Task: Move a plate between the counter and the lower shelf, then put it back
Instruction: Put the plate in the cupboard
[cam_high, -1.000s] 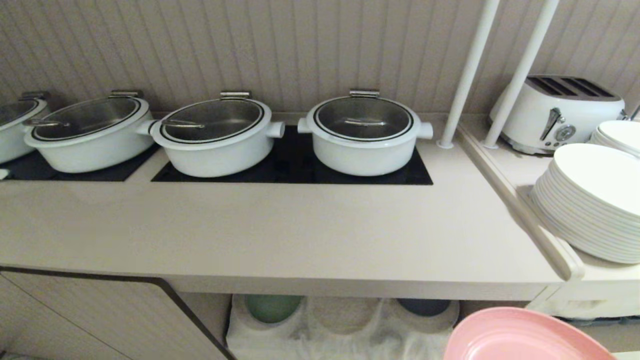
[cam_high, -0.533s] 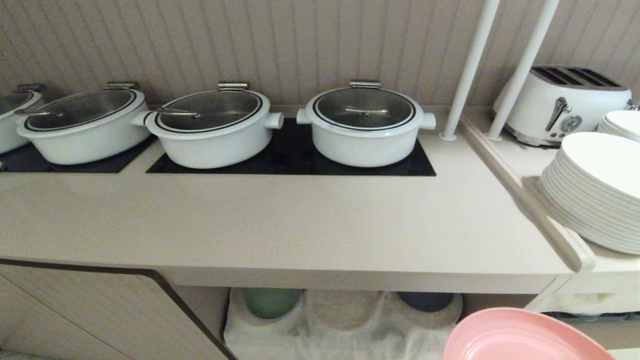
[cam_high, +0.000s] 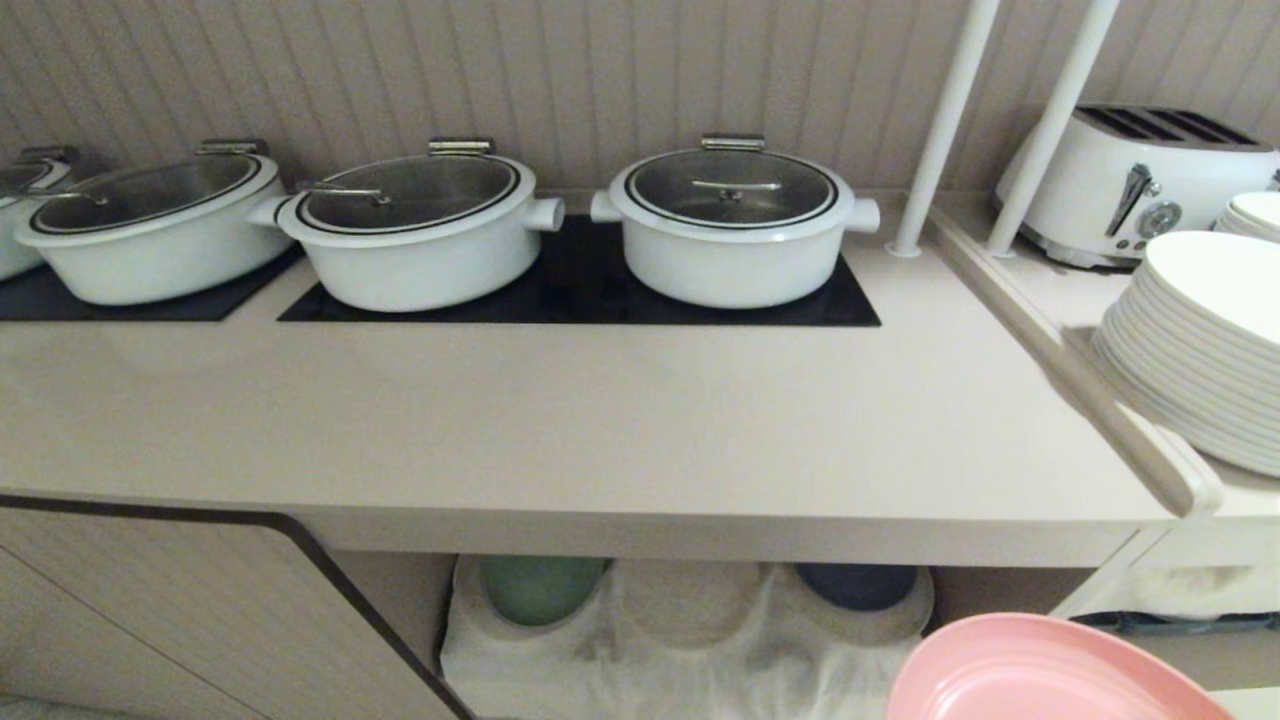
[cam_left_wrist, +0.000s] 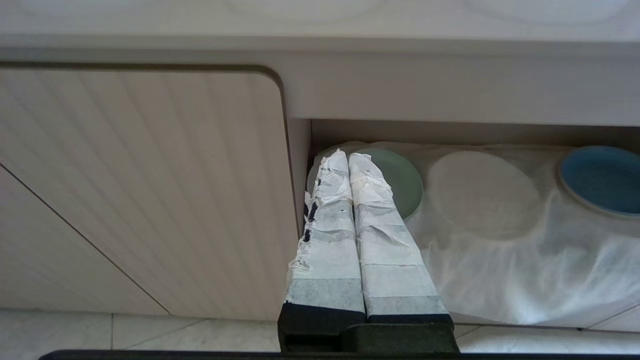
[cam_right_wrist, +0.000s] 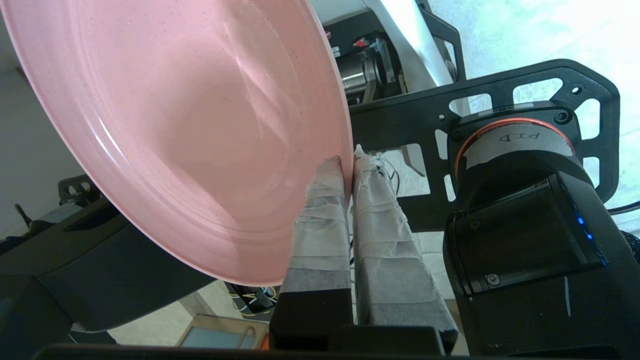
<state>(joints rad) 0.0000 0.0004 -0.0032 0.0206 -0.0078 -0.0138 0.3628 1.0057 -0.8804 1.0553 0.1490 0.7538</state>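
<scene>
The salmon-pink plate (cam_high: 1040, 675) hangs at the lower right of the head view, in front of and below the counter (cam_high: 600, 430). In the right wrist view my right gripper (cam_right_wrist: 348, 162) is shut on the rim of the plate (cam_right_wrist: 190, 125), one finger on each face. The lower shelf (cam_high: 680, 640) lies under the counter, draped with an off-white cloth (cam_left_wrist: 500, 250) with round humps. My left gripper (cam_left_wrist: 348, 156) is shut and holds nothing, parked low in front of the shelf's left end. Neither gripper itself shows in the head view.
Several white lidded pots (cam_high: 735, 225) stand on black hob panels (cam_high: 590, 290). A green plate (cam_high: 540, 590) and a dark blue plate (cam_high: 855, 585) rest on the shelf cloth. A stack of white plates (cam_high: 1200, 350), a toaster (cam_high: 1140, 185) and two white poles (cam_high: 945, 130) are at the right. A cabinet door (cam_left_wrist: 140, 190) closes off the left.
The whole head view has shifted: the pots and counter sit higher in the picture and more of the lower shelf shows. The pink plate keeps its place in the picture.
</scene>
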